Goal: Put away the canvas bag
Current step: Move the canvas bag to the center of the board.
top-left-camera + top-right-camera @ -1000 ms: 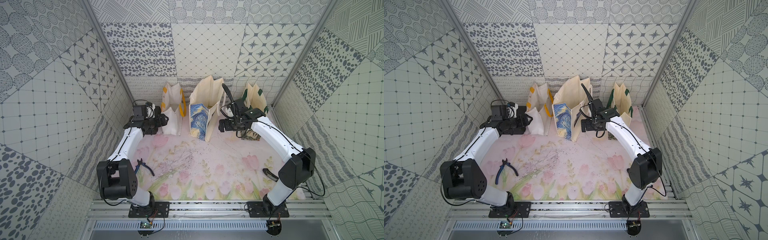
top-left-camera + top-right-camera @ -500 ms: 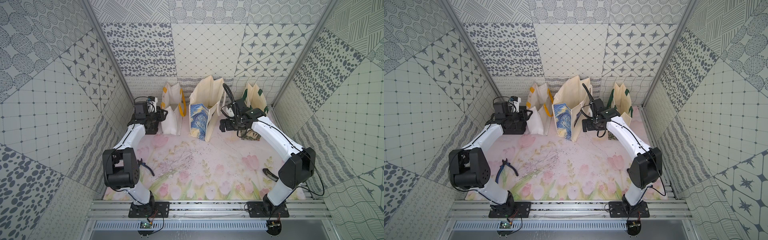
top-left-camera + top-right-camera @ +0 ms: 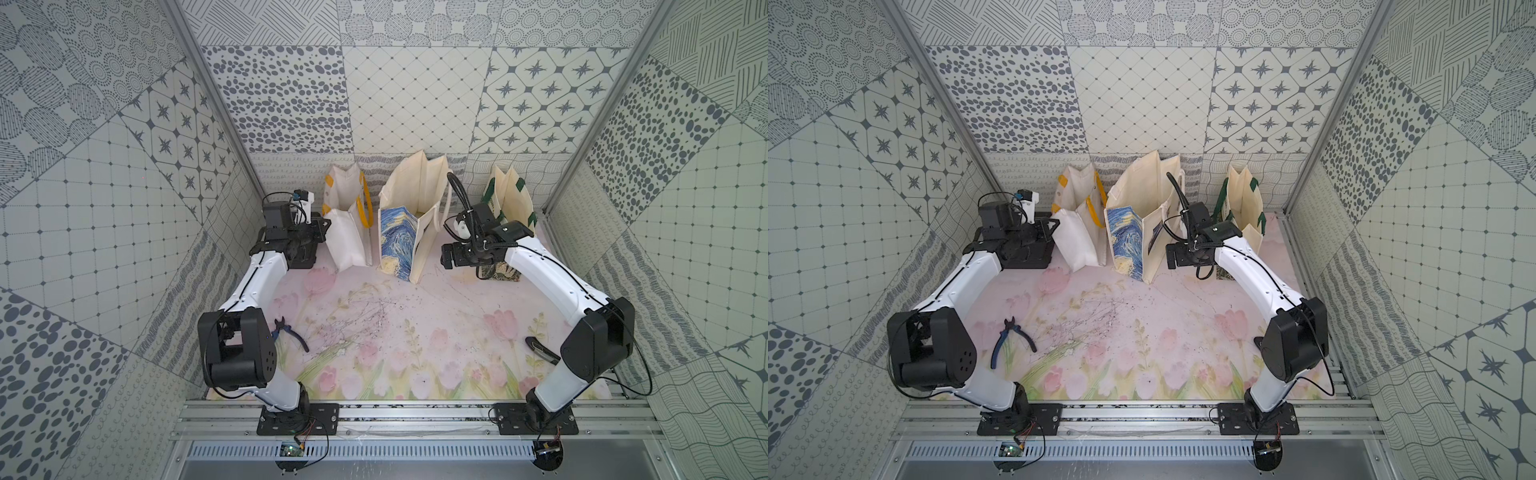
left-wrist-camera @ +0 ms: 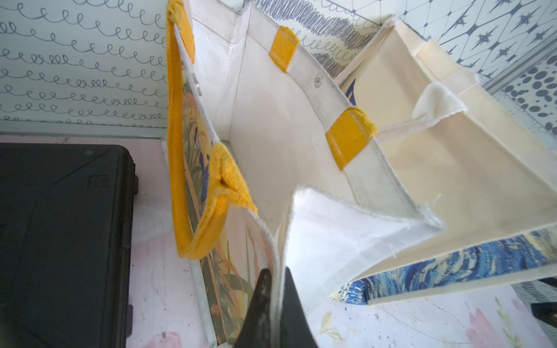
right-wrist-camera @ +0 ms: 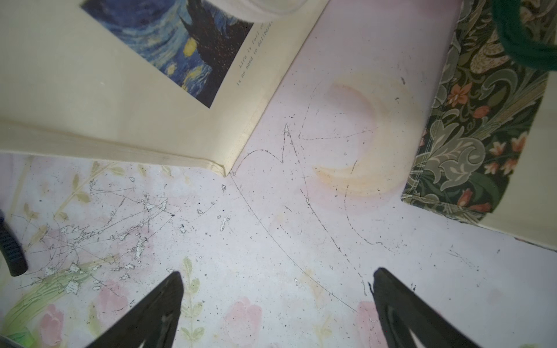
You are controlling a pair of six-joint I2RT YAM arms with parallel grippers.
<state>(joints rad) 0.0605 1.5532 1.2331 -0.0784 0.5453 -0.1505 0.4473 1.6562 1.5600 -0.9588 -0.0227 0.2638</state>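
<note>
A white canvas bag with yellow handles (image 3: 345, 239) (image 3: 1077, 241) (image 4: 271, 135) stands upright and open at the back left in both top views. My left gripper (image 3: 326, 224) (image 3: 1054, 224) (image 4: 275, 278) is shut on the near top edge of its side panel, and the cloth is pinched between the two black fingers (image 4: 260, 289). My right gripper (image 3: 445, 259) (image 3: 1170, 257) (image 5: 277, 280) hangs open above the bare mat with nothing between its fingers. It hovers between a cream bag with a starry-night print (image 3: 405, 237) (image 5: 120, 75) and a green-handled floral bag (image 3: 511, 203) (image 5: 482, 120).
A black case (image 3: 305, 259) (image 4: 60, 226) lies under the left wrist, beside the yellow-handled bag. Blue-handled pliers (image 3: 291, 332) (image 3: 1013, 336) lie on the flowered mat (image 3: 395, 332) near the left arm's base. A dark object (image 3: 540, 349) lies by the right arm's base. Patterned walls close in on three sides.
My left gripper moved in to the yellow-handled bag's edge and went from open to shut on the cloth. The right arm has not moved.
</note>
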